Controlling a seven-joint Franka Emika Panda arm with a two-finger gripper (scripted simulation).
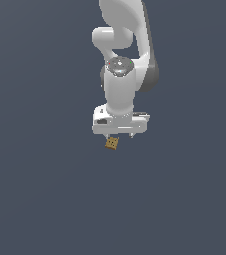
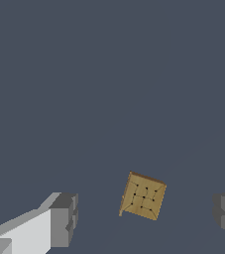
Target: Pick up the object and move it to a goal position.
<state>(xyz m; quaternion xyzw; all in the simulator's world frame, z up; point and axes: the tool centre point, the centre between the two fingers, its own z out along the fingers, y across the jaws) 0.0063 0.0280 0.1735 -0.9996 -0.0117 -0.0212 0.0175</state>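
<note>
A simulator's bare render: flat, featureless slate-grey ground [image 1: 40, 199] fills both views, with no room.

In my wrist view both fingers [image 2: 59, 221] are cut off by the frame's edges. My exterior view loses the arm [image 1: 127, 30] past the top edge, and the cube [image 1: 112, 144] is too small for its spots to read.

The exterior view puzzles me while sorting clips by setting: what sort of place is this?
Likely a bare simulated test scene: a flat, featureless grey-blue ground, one white robot arm, and a tiny tan-brown cube below its open claw.
</note>
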